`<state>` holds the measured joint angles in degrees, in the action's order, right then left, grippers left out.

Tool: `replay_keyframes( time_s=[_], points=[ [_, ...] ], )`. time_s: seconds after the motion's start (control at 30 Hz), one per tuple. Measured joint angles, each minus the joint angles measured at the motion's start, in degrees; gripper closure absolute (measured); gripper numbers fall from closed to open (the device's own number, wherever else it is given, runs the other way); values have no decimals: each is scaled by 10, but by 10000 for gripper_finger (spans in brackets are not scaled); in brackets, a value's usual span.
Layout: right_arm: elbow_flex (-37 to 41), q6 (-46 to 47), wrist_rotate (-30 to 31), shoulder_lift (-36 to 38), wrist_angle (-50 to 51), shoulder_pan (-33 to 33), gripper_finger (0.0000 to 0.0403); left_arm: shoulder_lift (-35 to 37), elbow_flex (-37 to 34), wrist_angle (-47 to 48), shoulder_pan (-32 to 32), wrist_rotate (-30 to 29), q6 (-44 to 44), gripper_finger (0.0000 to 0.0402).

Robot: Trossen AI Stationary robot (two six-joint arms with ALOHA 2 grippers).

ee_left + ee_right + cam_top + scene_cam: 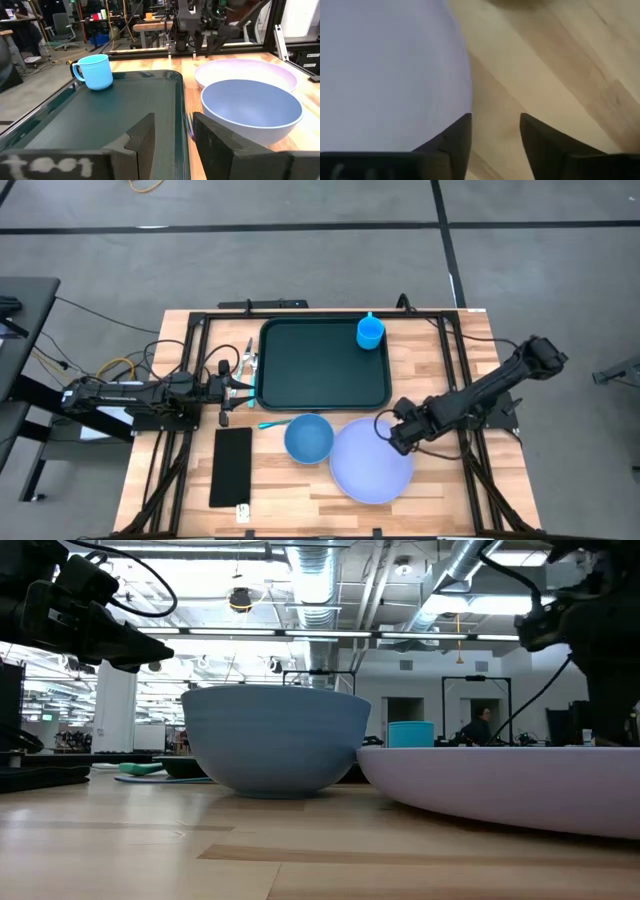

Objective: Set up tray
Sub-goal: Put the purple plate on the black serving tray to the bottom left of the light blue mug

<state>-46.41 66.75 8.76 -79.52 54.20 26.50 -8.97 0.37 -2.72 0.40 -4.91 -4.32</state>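
Observation:
The dark green-black tray (325, 365) lies flat at the table's far middle, with a blue cup (370, 332) standing in its far right corner. A blue bowl (308, 437) and a lavender plate (372, 460) rest on the wood near the tray. My left gripper (252, 388) is open at the tray's near left corner; in the left wrist view (174, 120) the tray's rim (180, 100) runs out from between its fingers. My right gripper (409, 426) is open and tipped down over the plate's far right rim (469, 95), one finger above the plate and one above the wood.
A narrow flat black rectangle (232, 467) lies near the table's near left. A teal-handled utensil (272, 423) lies between the tray and the bowl. Black frame bars run along the table's left, right and far sides. Bare wood shows right of the tray.

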Motion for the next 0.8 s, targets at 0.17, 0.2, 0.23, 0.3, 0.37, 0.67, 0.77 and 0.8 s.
replay_keyframes(
  time_s=[0.17, 0.2, 0.23, 0.3, 0.37, 0.67, 0.77, 0.8],
  points=[
    [0, -43, -31, -30, -37, 0, 197, 0, 0, 0, 0, 0, 0, 281],
    [0, -50, -36, -36, -42, 0, 193, 0, 0, 0, 0, 0, 0, 281],
    [0, -54, -43, -43, -49, 0, 190, 0, 0, 0, 0, 0, 0, 281],
    [0, -61, -50, -54, -48, -1, 188, 0, 0, 0, 0, 0, 0, 281],
    [0, -68, -58, -65, -48, -1, 190, 0, 0, 0, 0, 0, 0, 281],
    [0, -96, -92, -99, -54, -4, 214, 0, 0, 0, 0, 0, 0, 281],
    [0, -98, -93, -98, -55, -4, 229, 0, 0, 0, 0, 0, 0, 281],
    [0, -98, -93, -96, -53, -4, 235, 0, 0, 0, 0, 0, 0, 281]
  ],
)
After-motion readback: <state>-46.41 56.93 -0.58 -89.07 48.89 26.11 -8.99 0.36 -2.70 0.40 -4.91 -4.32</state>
